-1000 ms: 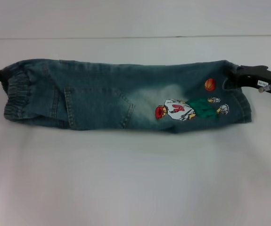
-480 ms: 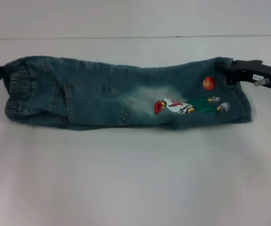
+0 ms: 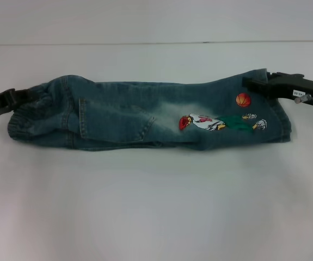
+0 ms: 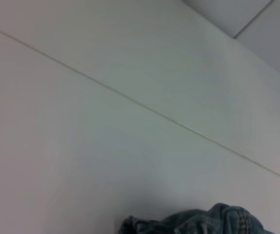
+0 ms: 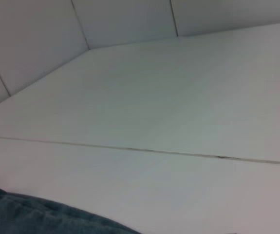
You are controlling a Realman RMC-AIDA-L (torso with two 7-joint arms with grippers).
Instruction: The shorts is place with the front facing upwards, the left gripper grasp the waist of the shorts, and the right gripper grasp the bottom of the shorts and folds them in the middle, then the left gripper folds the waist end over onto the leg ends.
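The shorts (image 3: 123,117) lie folded lengthwise across the white table, pocket and cartoon embroidery (image 3: 216,123) facing up. The puckered waist (image 3: 23,124) is at the left end and the bottom of the shorts (image 3: 282,117), with its flat leg ends, at the right. My left gripper (image 3: 20,98) is opening at the far corner of the waist. My right gripper (image 3: 254,83) is opening at the far corner of the leg hems. A bit of denim (image 4: 203,222) shows in the left wrist view, and a strip of denim (image 5: 32,214) in the right wrist view.
The white table (image 3: 156,201) stretches wide in front of the shorts. A thin seam line (image 3: 156,43) runs across it behind them. Pale wall panels (image 5: 130,19) rise at the back.
The left gripper has lowered the waist corner, so the shorts lie flatter. The left gripper has come inward to the right, pushing the waist corner with it.
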